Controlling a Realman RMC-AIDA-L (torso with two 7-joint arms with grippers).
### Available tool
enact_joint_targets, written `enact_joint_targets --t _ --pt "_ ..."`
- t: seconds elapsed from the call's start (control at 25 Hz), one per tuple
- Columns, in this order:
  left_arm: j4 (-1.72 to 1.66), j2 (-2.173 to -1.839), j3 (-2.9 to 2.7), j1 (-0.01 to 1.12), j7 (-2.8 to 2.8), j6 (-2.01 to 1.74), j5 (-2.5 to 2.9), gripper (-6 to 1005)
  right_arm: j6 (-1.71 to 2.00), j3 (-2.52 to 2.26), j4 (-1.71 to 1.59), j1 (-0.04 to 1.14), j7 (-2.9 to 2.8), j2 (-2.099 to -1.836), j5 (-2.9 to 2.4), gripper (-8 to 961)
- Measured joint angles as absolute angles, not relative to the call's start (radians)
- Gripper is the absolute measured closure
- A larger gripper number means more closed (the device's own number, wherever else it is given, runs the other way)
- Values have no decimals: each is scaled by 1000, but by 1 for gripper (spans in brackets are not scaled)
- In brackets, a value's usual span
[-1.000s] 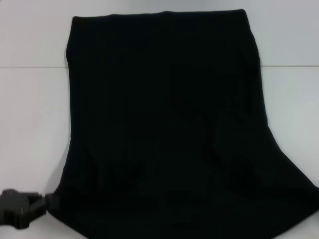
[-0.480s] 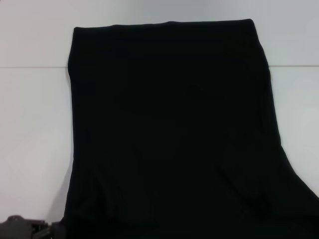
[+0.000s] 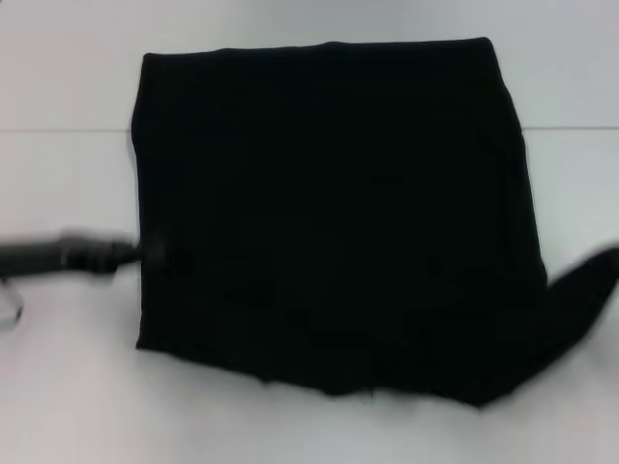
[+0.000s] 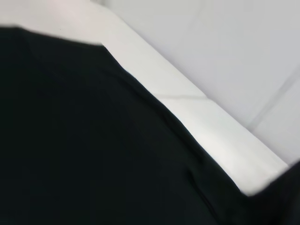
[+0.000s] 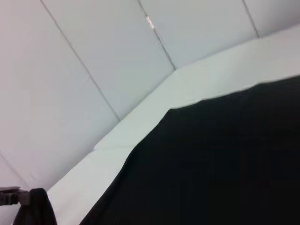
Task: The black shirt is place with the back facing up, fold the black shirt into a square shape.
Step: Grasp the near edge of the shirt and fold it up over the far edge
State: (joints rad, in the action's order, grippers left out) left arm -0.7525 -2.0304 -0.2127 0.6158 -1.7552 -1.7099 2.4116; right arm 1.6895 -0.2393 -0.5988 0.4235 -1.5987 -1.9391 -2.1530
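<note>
The black shirt [image 3: 329,213] lies on the white table [image 3: 68,387] as a plain black, roughly square shape, with its near edge low in the head view. My left gripper [image 3: 150,256] reaches in from the left and meets the shirt's left edge about halfway down, shut on the cloth. At the right, a black blurred tongue [image 3: 585,285] sticks out from the shirt's near right corner; I cannot separate my right gripper from cloth there. The shirt fills most of the left wrist view [image 4: 93,150] and the lower right of the right wrist view [image 5: 215,164]. No lettering shows.
The white table runs around the shirt on all sides, with a seam line [image 3: 58,130] across the far part. Pale wall panels [image 5: 93,56] stand behind the table's far edge.
The shirt's near part, raised close to the camera before, has gone away from me; its near edge is still held up off the table. My left gripper moved from the near left corner up to the shirt's left edge.
</note>
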Motion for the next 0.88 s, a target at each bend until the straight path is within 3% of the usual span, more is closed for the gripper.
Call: enact_joint_targets --t 0.16,0.28,0.88 --pt "-646 -1987 -221 736 -1819 -1493 2393 975 1533 -247 -578 548 -1665 -1941 -2154 937" --pt "-599 -1975 -233 800 -1837 -1355 2391 975 1405 -276 -545 629 -1713 -1940 -2159 938" --pt "-487 -2000 -315 938 -1825 -796 2343 975 855 -413 -409 885 -1795 -1960 -2154 938"
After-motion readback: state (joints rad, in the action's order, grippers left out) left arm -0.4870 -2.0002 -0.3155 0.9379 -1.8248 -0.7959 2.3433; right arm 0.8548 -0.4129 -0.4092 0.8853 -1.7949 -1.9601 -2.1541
